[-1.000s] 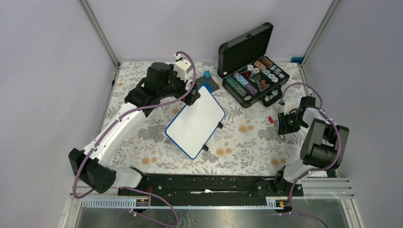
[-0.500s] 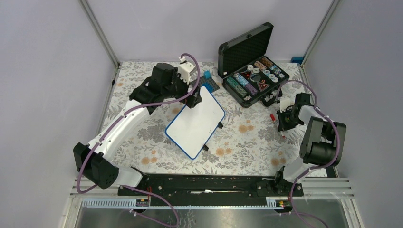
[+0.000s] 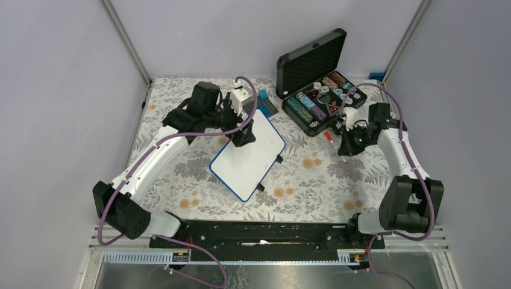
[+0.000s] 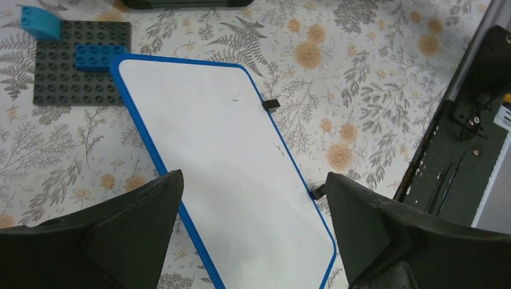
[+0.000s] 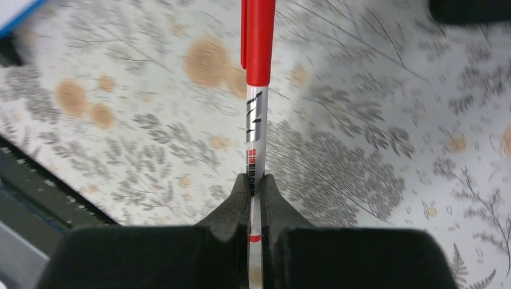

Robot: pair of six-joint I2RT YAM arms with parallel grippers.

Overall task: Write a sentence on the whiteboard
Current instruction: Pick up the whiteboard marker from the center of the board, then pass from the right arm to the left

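The whiteboard, white with a thin blue frame and small black feet, lies tilted on the floral tablecloth; its face is blank and no sentence shows on it. It takes up the middle of the left wrist view. My left gripper hovers open above the board's far part, fingers spread to either side. My right gripper is shut on a white marker with a red cap and holds it above the cloth, right of the board. The red cap points toward the open black case.
An open black case with small coloured parts stands at the back right. A grey studded baseplate with blue bricks lies just beyond the board's far corner. The arms' black base rail runs along the near edge.
My right arm has swung left and forward toward the board with the marker in its grip. My left gripper has moved a little right and down over the board's far part.
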